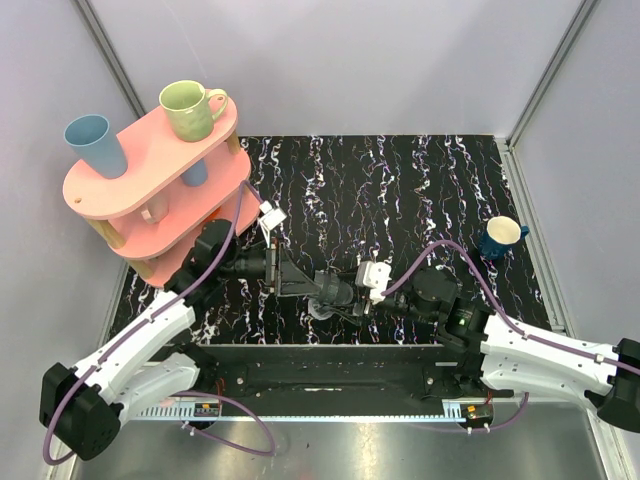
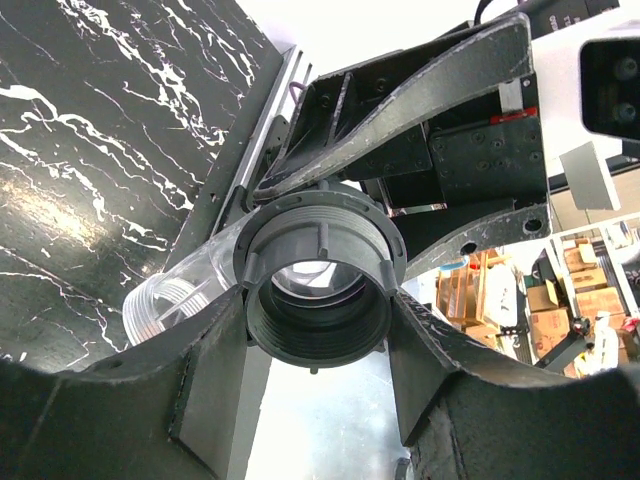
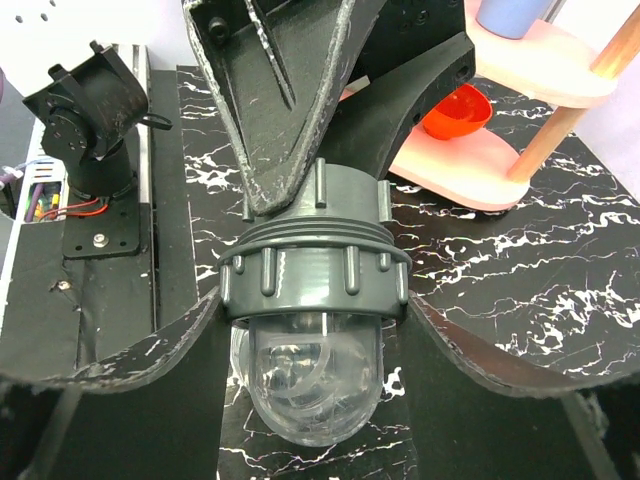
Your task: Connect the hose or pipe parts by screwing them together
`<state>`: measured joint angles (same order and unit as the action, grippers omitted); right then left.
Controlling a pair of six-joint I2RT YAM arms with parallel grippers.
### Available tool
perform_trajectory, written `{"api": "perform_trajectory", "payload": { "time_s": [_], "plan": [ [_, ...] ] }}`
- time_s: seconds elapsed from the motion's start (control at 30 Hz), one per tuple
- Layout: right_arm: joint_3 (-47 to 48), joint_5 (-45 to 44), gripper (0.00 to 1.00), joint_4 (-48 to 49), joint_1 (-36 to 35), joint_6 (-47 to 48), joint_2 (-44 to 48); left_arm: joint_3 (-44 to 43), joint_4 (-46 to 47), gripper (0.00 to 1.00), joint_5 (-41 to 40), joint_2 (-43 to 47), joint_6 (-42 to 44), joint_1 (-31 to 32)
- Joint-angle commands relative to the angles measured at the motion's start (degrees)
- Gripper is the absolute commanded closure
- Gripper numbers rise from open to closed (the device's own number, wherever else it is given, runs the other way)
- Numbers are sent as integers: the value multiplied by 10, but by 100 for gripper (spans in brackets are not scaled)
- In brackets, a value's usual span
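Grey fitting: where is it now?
Top view, centre, by the table's near edge: the grey fitting is gripped between the left fingers and right fingers, which meet there.

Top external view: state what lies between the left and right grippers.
Top view: dark grey plastic pipe fittings, one clear-ended, fill the gap; left gripper and right gripper grip them.

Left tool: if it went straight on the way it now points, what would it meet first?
The fitting that the left tool grips; just behind that, probably the right tool, which faces it head-on. Depth there is hard to judge.
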<state>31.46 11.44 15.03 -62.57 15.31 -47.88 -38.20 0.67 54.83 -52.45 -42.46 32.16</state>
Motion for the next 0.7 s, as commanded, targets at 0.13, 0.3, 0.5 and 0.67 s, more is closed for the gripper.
{"api": "perform_trajectory", "payload": {
  "time_s": [0.13,0.3,0.5,0.67],
  "plan": [
    [23,27,99,102,-6,-31,10,36,114,100,38,23,72,19],
    [36,55,100,77,-6,-30,6,55,172,100,40,45,103,24],
    [59,80,100,40,-6,-44,-1,58,171,100,61,42,147,37],
    [88,80,100,-1,-6,-61,-15,53,135,100,51,51,213,57]
  ]
}}
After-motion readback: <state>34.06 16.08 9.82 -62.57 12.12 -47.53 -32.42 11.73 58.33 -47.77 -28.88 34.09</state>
